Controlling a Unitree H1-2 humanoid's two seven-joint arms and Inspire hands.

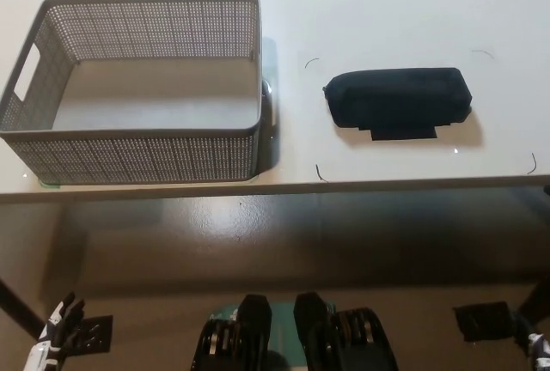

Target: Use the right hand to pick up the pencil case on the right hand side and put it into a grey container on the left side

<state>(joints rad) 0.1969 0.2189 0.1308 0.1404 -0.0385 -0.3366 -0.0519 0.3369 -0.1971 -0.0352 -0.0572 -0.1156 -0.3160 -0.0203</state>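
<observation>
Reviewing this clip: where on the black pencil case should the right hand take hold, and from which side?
Grip the pencil case across its narrow width near the middle, coming down from above. It lies flat on the table with its long axis running left to right, nothing crowding it, and the grey container stands apart to its left. The right hand is low at the frame's edge.

On the table [387, 2], the pencil case [398, 98] lies beyond the right hand [537, 347]; the container [137, 88] sits beyond the left hand [56, 330], apart.
</observation>
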